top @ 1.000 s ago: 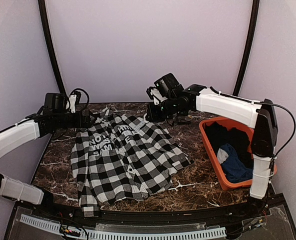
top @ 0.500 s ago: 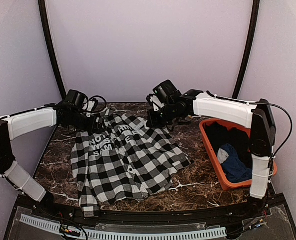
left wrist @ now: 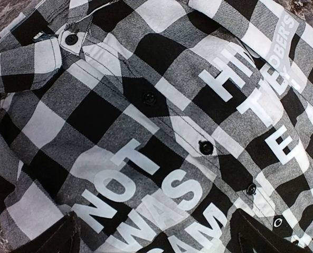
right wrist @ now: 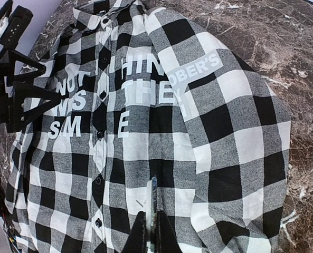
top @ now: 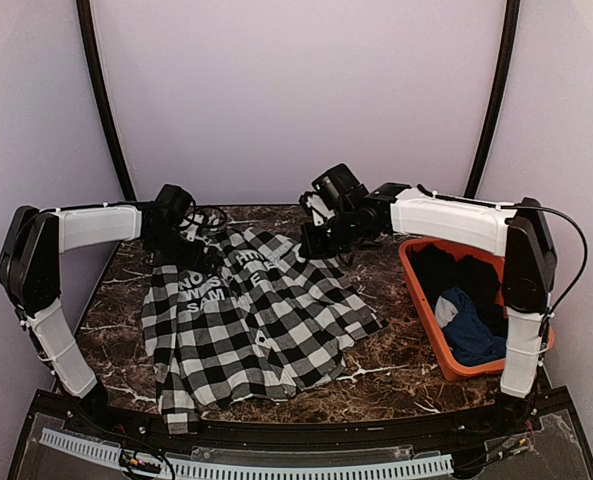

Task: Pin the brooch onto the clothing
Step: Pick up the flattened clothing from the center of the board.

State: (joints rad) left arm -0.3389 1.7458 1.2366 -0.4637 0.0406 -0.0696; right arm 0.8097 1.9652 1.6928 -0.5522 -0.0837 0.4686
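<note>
The clothing (top: 246,315), a black-and-white checked shirt with white block lettering, lies spread on the marble table, front up with its button placket (left wrist: 205,147) showing. My left gripper (top: 183,238) hovers open over the lettering near the collar (left wrist: 145,174); its dark fingertips (left wrist: 259,237) frame the cloth without touching it. Above the shirt's far right part, my right gripper (top: 318,240) is shut on the brooch (right wrist: 153,203), a thin flat piece seen edge-on between the fingers (right wrist: 138,234). The left gripper (right wrist: 16,95) also shows in the right wrist view.
An orange basket (top: 414,268) stands at the right, holding dark clothes and a blue garment (top: 473,335) with a whitish patch. Bare marble (top: 396,375) lies around the shirt. Purple walls close the back and sides.
The left arm has lowered its gripper over the shirt's collar area. The right gripper stayed shut and shifted only slightly.
</note>
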